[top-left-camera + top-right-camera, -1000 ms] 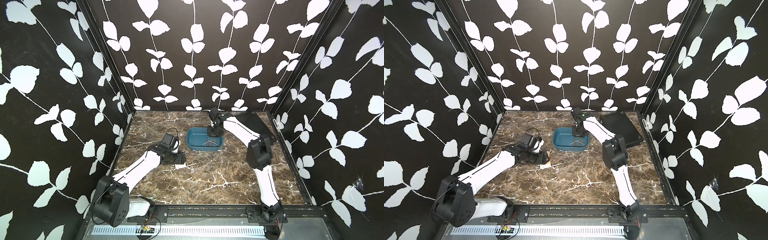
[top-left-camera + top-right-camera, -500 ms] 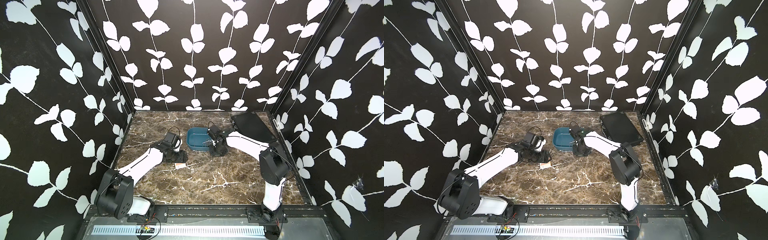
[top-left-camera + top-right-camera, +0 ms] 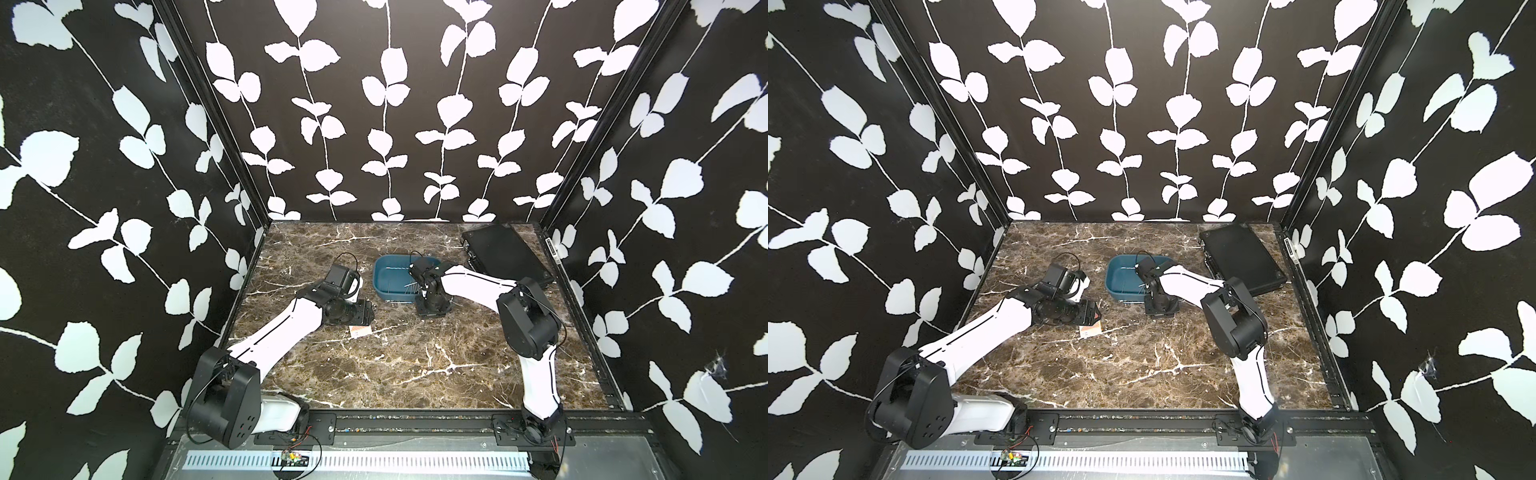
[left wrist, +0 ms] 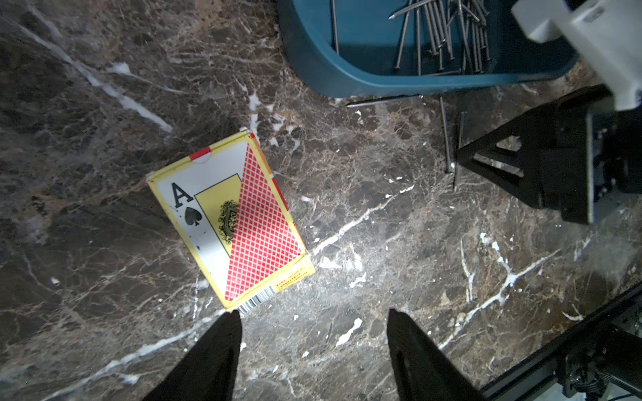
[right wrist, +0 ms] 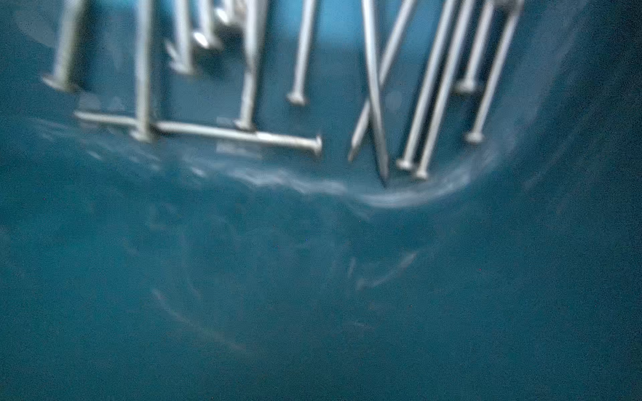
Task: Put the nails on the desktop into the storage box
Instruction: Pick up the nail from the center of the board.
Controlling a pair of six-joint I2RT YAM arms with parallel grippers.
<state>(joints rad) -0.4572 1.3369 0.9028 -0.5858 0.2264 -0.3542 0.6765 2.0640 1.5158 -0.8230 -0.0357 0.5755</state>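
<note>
The teal storage box (image 3: 390, 274) (image 3: 1121, 274) stands at mid desktop (image 3: 415, 365) with several nails (image 4: 448, 31) (image 5: 243, 135) heaped in its near right corner. Two nails (image 4: 445, 139) lie loose on the marble just outside the box, and a third nail (image 4: 382, 100) lies along the box wall (image 4: 347, 76). My right gripper (image 3: 433, 311) (image 3: 1160, 311) is down on the desktop right beside the two loose nails. Its fingers are out of the right wrist view. My left gripper (image 4: 314, 312) (image 3: 366, 319) hovers open and empty left of the box.
A yellow and red playing-card box (image 4: 229, 218) (image 3: 360, 330) lies flat just off one left fingertip. A flat black case (image 3: 503, 253) (image 3: 1241, 257) lies at the back right by the wall. Patterned walls close in three sides.
My right arm has swung from the box's far right edge across it and come down on the desktop in front of it. The left gripper has barely shifted.
</note>
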